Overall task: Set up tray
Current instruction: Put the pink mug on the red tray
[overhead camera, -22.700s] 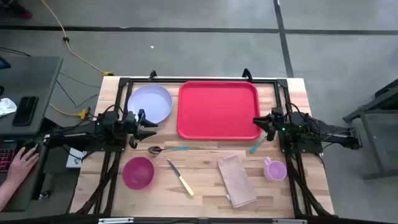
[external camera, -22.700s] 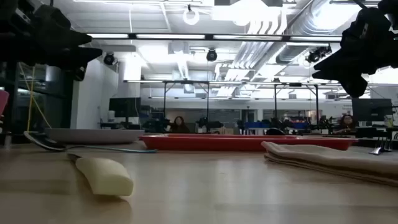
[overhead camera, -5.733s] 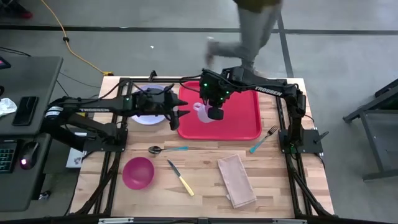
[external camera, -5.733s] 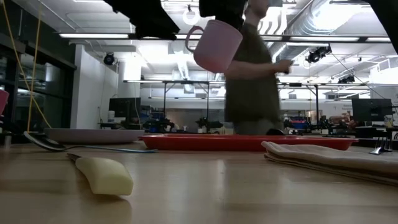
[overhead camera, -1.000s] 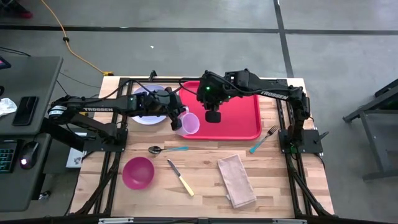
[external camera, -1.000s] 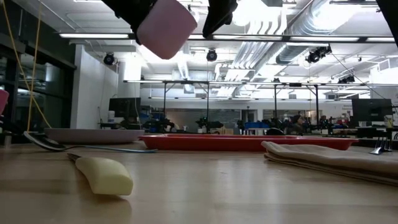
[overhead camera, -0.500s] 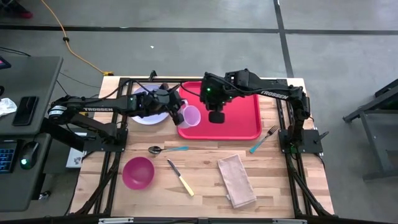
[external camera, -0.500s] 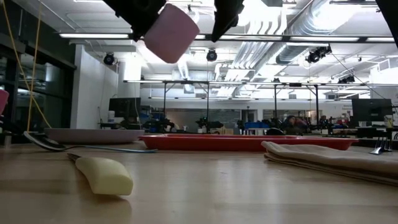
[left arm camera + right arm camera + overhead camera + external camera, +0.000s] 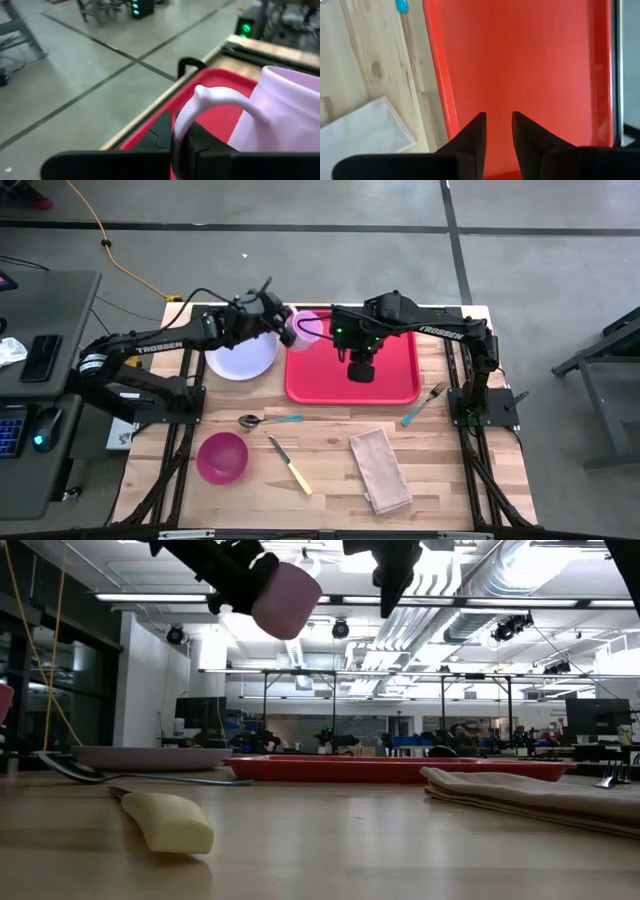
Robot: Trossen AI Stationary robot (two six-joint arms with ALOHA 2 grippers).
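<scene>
The red tray (image 9: 352, 358) lies flat at the far middle of the table, with the lavender plate (image 9: 241, 354) just beside its left edge. Above the tray's far-left corner the left gripper (image 9: 285, 332) holds a pink mug (image 9: 306, 328) in the air, pinched by the handle and tilted somewhat, mouth up. That thin handle grip is the risk: the mug could swing or slip, drop on the rim, and roll off onto the plate or table. The right gripper (image 9: 360, 370) hovers over the tray's middle, fingers slightly apart and holding nothing; a crossing move could bump the two arms together.
</scene>
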